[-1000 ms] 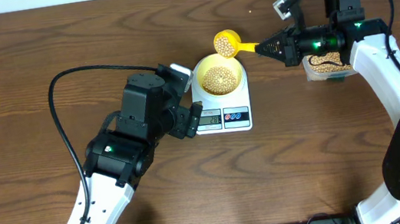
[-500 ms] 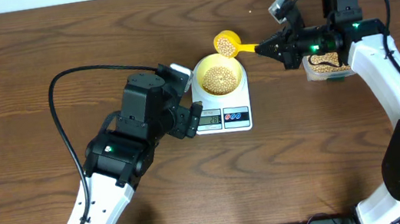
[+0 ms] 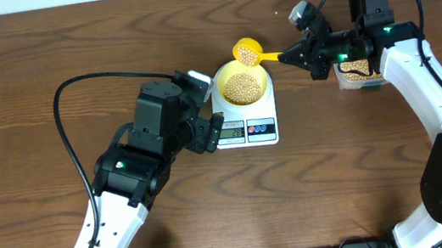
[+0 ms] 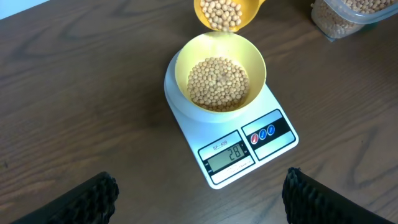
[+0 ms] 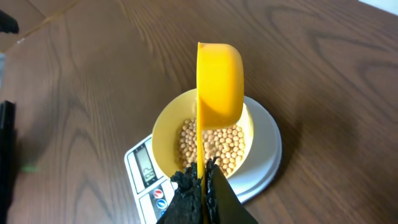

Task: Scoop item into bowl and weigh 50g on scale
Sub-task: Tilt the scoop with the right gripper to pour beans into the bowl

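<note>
Yellow scoop (image 3: 247, 50) is what has moved: over the last second your right wrist has rolled. The scoop was mouth-up a second ago, and the right wrist view now shows it turned almost onto its edge. Your right gripper (image 5: 198, 180) is clamped on the scoop's handle, with the cup straight out ahead of the fingertips. The left wrist view shows beans (image 4: 222, 12) crowded against the scoop's lower lip. I can't make out any actually falling.

The pale-yellow bowl (image 4: 186, 56) sits just ahead of and below that gripper. The scoop's lip hangs over the rim nearest the gripper, not over the bowl's middle. The bowl rests on the white scale (image 4: 273, 99), and a layer of beans already covers its bottom. The display (image 4: 231, 154) reads 28, so I judge you a little past halfway to 50 g, with the pour just starting.

The scoop looks fairly full, and a quick tip could overshoot. Because the lip is so close to the rim, some beans could skip onto the platform or table. Roll slowly and watch the number.

The clear tub (image 3: 357, 73) of spare beans lies behind the right gripper, beside its wrist. Your left gripper (image 3: 208, 132) is spread wide and empty, with the scale just beyond its fingertips.
</note>
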You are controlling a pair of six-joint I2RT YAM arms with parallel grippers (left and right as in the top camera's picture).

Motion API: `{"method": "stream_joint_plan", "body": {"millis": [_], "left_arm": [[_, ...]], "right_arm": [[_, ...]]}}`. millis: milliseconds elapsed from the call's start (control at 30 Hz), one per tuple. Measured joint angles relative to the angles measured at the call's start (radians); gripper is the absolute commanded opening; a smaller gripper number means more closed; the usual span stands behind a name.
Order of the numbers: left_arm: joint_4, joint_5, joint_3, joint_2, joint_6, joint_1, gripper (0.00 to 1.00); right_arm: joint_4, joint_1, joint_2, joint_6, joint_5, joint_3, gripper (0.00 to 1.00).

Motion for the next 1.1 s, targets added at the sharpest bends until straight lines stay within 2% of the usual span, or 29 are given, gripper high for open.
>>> {"method": "stream_joint_plan", "body": {"millis": [233,867,1100], "left_arm": [[0.000,0.000,0.000,0.000,0.000,0.000,0.87],[0.000,0.000,0.000,0.000,0.000,0.000,0.87],[-0.001,0.000,0.000,0.000,0.000,0.000,0.87]], "right_arm": [[-0.002,0.000,0.000,-0.091,0.007,0.000,0.01],[0.010,0.000,0.000,-0.460,0.010,-0.001,0.01],[0.045,0.000,0.000,-0.497,0.010,-0.002,0.01]]}}
